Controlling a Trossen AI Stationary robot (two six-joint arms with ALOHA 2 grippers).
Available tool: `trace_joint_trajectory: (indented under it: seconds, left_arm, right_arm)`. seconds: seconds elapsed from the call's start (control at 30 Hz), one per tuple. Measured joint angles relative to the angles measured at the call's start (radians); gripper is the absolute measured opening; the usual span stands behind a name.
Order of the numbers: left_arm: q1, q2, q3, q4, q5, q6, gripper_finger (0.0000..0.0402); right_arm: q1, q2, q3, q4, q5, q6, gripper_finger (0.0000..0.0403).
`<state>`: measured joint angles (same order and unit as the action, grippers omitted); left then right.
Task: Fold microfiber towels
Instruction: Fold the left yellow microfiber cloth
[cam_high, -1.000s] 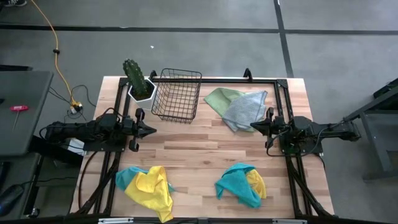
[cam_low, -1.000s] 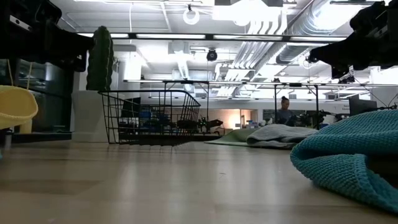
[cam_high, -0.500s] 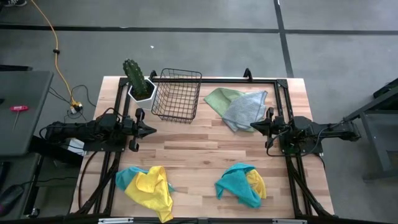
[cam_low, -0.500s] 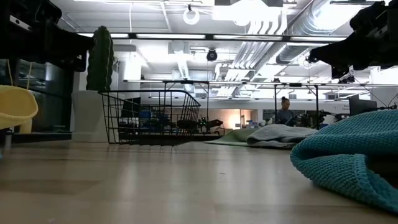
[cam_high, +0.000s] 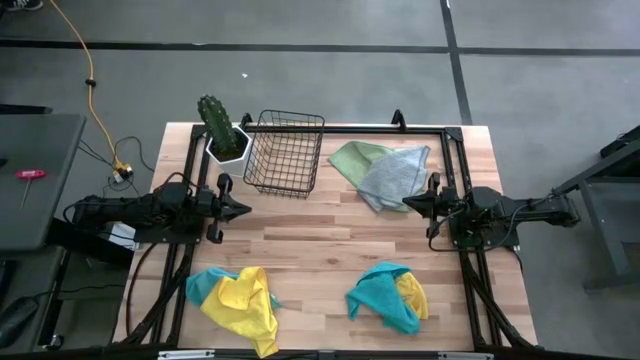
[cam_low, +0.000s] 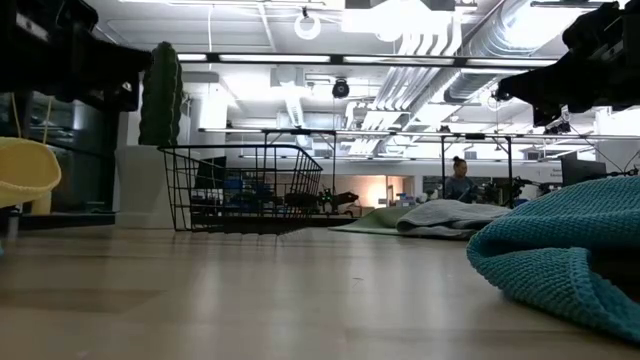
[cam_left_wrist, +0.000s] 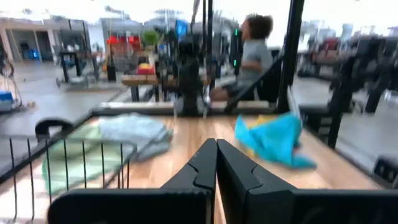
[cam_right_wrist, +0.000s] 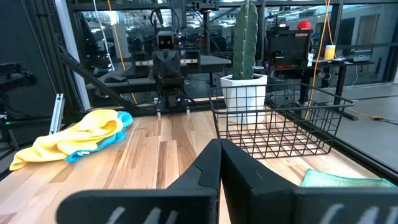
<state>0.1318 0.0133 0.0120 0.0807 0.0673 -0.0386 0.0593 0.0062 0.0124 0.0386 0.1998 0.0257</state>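
Left end effector (cam_high: 243, 209) and right end effector (cam_high: 408, 203): fingers closed, empty, at opposite bench (cam_high: 320, 250) edges. Towel piles (cam_high: 238, 303) (cam_high: 390, 295) (cam_high: 382, 171) ring the bare centre.

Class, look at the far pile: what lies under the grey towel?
A light green microfiber towel lies partly under the crumpled grey microfiber towel; its far-left part shows. The covered part is hidden.

From overhead I looked straight down on the whole table (cam_high: 330, 235). Low down, I looked level across it into the room. My wrist cameras faced each other; all shared the wire basket (cam_high: 285, 152).
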Motion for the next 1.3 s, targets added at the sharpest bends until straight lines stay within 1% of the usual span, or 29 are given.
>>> trace_joint_trajectory:
  seconds: [0.1,0.2,0.27,0.33,0.43,0.53,0.6,0.67,0.7,0.77,0.87,0.97,1.07,1.17,1.3]
  left_arm:
    - [0.0,0.001,0.0,0.098,-0.02,-0.081,0.0003]
    - [0.0,0.003,0.0,0.245,-0.119,-0.144,0.0003]
    - [-0.002,0.013,0.0,0.325,-0.173,-0.222,0.0003]
    - [-0.009,0.059,0.002,0.405,-0.153,-0.267,0.0003]
    - [-0.039,0.167,0.017,0.427,-0.078,-0.276,0.0003]
    - [-0.087,0.301,0.094,0.445,-0.051,-0.253,0.0003]
    - [-0.128,0.399,0.159,0.426,-0.022,-0.218,0.0004]
    - [-0.172,0.505,0.252,0.368,0.015,-0.171,0.0005]
    - [-0.196,0.55,0.301,0.31,0.02,-0.151,0.0008]
    - [-0.245,0.638,0.416,0.137,0.016,-0.114,0.002]
    - [-0.33,0.776,0.581,-0.119,-0.029,-0.083,0.0049]
    - [-0.437,0.905,0.705,-0.301,-0.065,-0.085,0.0085]
    - [-0.558,1.024,0.798,-0.439,-0.111,-0.105,0.0122]
    - [-0.682,1.137,0.87,-0.58,-0.193,-0.148,0.0155]
    - [-0.833,1.262,0.922,-0.717,-0.278,-0.205,0.0182]
  right_arm:
    - [0.0,0.0,0.0,0.0,0.0,0.0,0.0]
    - [0.0,0.0,0.0,0.0,0.0,0.0,0.0]
    - [0.0,0.0,0.0,0.0,0.0,0.0,0.0]
    - [0.0,0.0,0.0,0.0,0.0,0.0,0.0]
    - [0.0,0.0,0.0,0.0,0.0,0.0,0.0]
    - [0.0,0.0,0.0,0.0,0.0,0.0,0.0]
    - [0.0,0.0,0.0,0.0,0.0,0.0,0.0]
    - [0.0,0.0,0.0,0.0,0.0,0.0,0.0]
    - [0.0,0.0,0.0,0.0,0.0,0.0,0.0]
    - [0.0,0.0,0.0,0.0,0.0,0.0,0.0]
    - [0.0,0.0,0.0,0.0,0.0,0.0,0.0]
    - [0.0,0.0,0.0,0.0,0.0,0.0,0.0]
    - [0.0,0.0,0.0,0.0,0.0,0.0,0.0]
    - [0.0,0.0,0.0,0.0,0.0,0.0,0.0]
    - [0.0,0.0,0.0,0.0,0.0,0.0,0.0]
